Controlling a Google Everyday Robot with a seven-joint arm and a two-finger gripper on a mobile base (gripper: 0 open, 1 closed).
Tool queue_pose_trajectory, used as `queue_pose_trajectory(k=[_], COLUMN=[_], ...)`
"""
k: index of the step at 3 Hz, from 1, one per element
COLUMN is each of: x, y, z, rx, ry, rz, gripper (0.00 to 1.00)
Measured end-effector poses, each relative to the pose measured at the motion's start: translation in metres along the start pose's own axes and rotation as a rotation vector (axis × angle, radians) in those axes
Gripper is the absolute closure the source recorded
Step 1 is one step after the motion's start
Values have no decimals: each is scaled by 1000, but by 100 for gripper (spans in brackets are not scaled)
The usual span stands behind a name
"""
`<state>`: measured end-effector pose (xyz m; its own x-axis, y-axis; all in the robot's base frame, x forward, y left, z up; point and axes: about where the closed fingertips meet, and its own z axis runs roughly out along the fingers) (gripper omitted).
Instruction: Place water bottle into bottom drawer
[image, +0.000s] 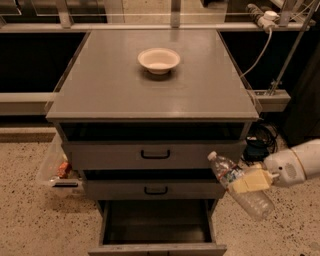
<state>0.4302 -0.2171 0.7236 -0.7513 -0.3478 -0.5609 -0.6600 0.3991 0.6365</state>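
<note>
The gripper (248, 181) is at the right side of the cabinet (155, 90), level with the middle drawer (156, 190), and its pale tan fingers are clamped across the body of the water bottle (255, 201). The bottle hangs in the air, clear of the cabinet top and of every drawer. It is tilted, with its white cap up and to the left, just in front of the right end of the top drawer (155, 154), and its base down and to the right over the speckled floor (30, 225). It is small, made of clear crinkled plastic, with a pale label near the neck that carries red and blue marks. The part below the fingers looks see-through. The white arm (295, 169) enters from the right edge. The bottom drawer (157, 225) is pulled out below and to the left of the bottle, showing a dark grey interior. A pale bowl (159, 59) sits on the cabinet top, well apart from the bottle. A clear bin (52, 167) rests on the floor to the cabinet's left.
</note>
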Motion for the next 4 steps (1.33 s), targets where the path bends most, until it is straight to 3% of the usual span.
queue_pose_trajectory(k=[1,2,4], x=[41,68,69], y=[-30,-59,-59], z=[23,47,48], rx=[-75,-66,-30], ry=[-27,-27,-28], rz=[69,105,114], gripper=[100,100,100])
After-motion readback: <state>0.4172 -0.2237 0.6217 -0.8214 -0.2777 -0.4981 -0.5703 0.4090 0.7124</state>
